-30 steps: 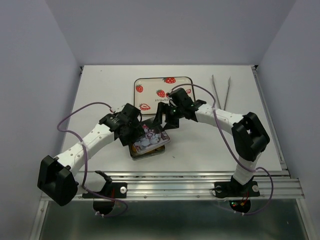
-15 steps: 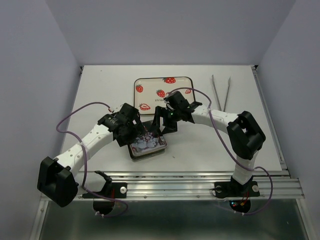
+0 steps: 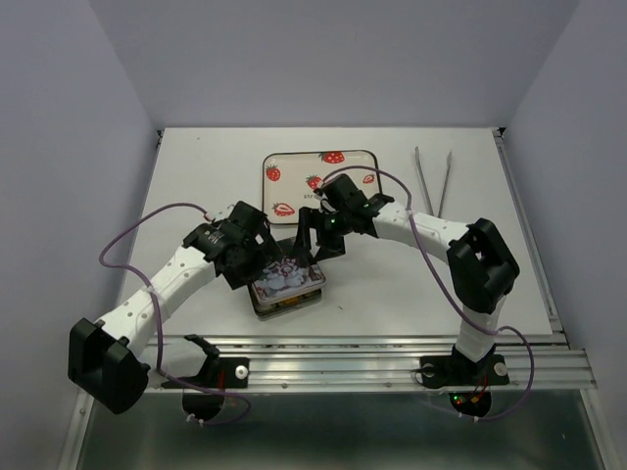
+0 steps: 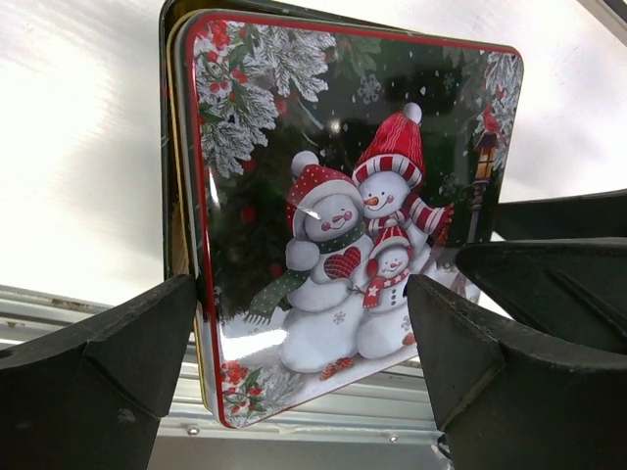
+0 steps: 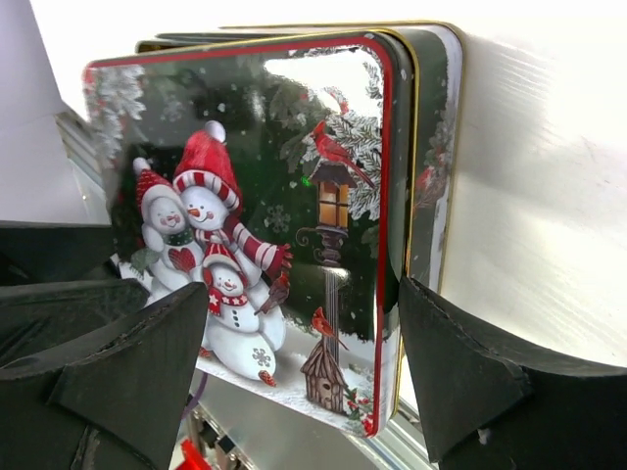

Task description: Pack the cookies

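From the left wrist, a rounded-cornered tin (image 4: 171,147) sat on the white table (image 4: 78,147). Its lid (image 4: 343,196) lay on top a little askew, so a dark, gold-edged strip of the tin showed along one side. The lid was glossy metal, red-rimmed, printed with three snowmen under snowy branches. The left gripper (image 4: 302,294) was spread wide, its matte black, wedge-shaped fingers (image 4: 98,372) gripping nothing. One tip stood just beside the lid's edge and the other hung over the printed face.

From the right wrist, the same lid (image 5: 274,147) showed a lantern post, a birdhouse and red birds. The tin's printed wall (image 5: 431,127) peeked out past the lid's red rim. The right gripper (image 5: 304,294) also stood open, one finger over the lid and one just beside the tin's wall (contact could not be judged).

From above, both grippers met over the tin near the table's front edge. The cookies could not be clearly seen in any view, as the lid hid most of the tin's inside. Behind the tin lay a flat rectangular tray (image 3: 294,162), white with printed strawberries. To its right was a pair of thin metal tongs (image 3: 423,181).
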### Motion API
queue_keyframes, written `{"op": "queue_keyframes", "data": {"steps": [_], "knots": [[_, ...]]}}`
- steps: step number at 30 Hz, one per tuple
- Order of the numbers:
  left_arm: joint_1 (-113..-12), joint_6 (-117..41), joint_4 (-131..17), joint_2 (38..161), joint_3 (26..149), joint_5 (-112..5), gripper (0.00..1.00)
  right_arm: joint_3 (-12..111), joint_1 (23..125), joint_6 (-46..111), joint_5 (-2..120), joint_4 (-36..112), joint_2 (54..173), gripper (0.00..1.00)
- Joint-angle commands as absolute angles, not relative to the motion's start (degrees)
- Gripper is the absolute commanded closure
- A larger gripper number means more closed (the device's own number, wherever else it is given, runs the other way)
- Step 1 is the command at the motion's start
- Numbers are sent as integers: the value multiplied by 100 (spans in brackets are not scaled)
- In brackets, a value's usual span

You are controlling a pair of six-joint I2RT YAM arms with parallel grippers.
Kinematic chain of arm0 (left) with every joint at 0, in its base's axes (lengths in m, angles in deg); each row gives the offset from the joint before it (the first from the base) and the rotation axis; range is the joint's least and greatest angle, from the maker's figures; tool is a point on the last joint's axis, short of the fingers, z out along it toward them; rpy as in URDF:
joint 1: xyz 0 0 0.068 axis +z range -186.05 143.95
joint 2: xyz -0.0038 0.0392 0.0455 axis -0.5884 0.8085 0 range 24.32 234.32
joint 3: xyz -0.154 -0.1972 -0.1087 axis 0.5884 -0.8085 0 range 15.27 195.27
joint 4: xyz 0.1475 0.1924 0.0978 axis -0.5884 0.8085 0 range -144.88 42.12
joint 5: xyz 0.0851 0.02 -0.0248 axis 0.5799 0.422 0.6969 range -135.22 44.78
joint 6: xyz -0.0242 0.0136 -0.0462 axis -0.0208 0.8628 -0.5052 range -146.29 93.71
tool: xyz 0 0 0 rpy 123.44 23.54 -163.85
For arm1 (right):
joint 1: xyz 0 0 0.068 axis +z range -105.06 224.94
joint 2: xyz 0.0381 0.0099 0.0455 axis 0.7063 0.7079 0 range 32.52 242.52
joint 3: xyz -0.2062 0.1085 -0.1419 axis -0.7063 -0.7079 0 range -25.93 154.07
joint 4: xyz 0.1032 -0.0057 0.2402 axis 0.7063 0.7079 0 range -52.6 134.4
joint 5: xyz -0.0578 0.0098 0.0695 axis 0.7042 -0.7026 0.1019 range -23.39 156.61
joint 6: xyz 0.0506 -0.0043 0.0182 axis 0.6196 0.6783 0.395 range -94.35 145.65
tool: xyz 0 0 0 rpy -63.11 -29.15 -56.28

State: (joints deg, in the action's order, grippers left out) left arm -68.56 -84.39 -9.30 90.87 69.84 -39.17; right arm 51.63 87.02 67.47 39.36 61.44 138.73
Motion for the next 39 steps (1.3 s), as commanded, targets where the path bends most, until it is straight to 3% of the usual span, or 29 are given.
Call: {"op": "queue_keyframes", "data": {"steps": [1,16,32,39], "knots": [[-6804,-8789,-583,8796,7213,-3775,1,5660,8862,6432,3804,6324,13728,17],[-6760,-9281,-434,8699,6466,-3828,1,5555,9037,6010,4023,6685,13887,18],[-6445,-9624,31,8778,7030,-3545,1,6592,8600,6053,4920,7370,14063,17],[-5960,-9949,-1382,8453,6274,-4214,1,6960,8422,5702,4736,7353,14395,17]]}}
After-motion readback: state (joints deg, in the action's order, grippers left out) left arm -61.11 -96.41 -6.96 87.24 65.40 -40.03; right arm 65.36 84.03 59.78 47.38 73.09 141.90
